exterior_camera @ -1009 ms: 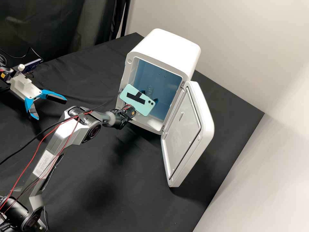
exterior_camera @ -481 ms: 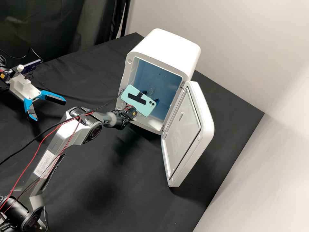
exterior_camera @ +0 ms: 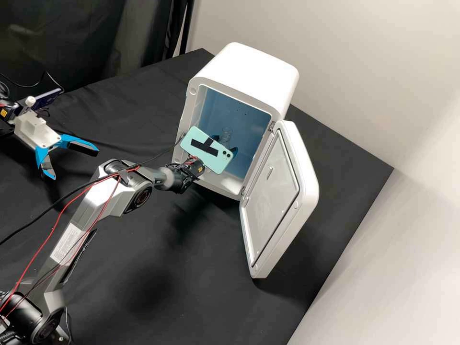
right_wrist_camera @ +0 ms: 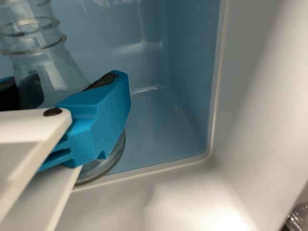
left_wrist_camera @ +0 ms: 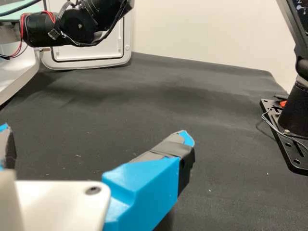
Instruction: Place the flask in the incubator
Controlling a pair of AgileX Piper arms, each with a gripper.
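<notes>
Little has shifted in the last second: the left gripper (exterior_camera: 72, 162) idles as before, spread wide and empty, while the right arm's wrist has crept slightly toward the door side at the mouth of the incubator (exterior_camera: 244, 72). The right gripper (right_wrist_camera: 57, 86) is closed on the sloped body of the glass flask (right_wrist_camera: 41, 57). The flask's base sits below the fingers, seemingly just inside the front lip (right_wrist_camera: 159, 166). Released here, it could tip out over that lip, or the door (exterior_camera: 282, 191), open beside the gripper, could knock it on closing. Slick, sloping glass may also slip free.
</notes>
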